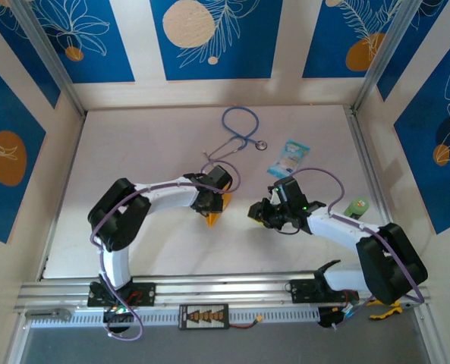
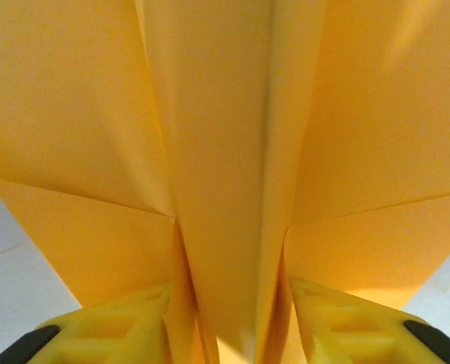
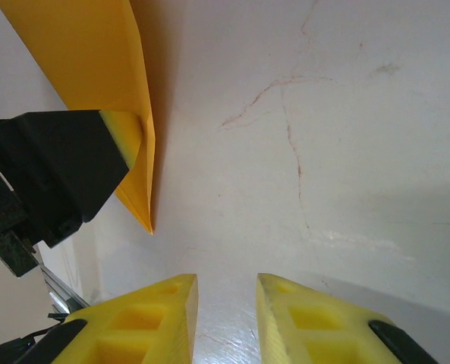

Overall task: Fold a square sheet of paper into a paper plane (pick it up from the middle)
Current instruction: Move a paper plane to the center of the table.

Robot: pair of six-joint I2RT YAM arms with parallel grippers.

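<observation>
Plane [image 1: 214,218] sits just near-side of the stethoscope [image 1: 240,127], left gripper [image 2: 231,303] straddling its centre fold (can't tell if it's pinching), right gripper [image 3: 226,292] ajar and empty, so I'd stay centred on that crease to keep the wings even.

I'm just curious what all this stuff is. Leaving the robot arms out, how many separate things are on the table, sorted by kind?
Orange paper plane: 1
Blue stethoscope: 1
Light-blue printed packet: 1
Green object at the right edge, too small to identify: 1
Total: 4
</observation>
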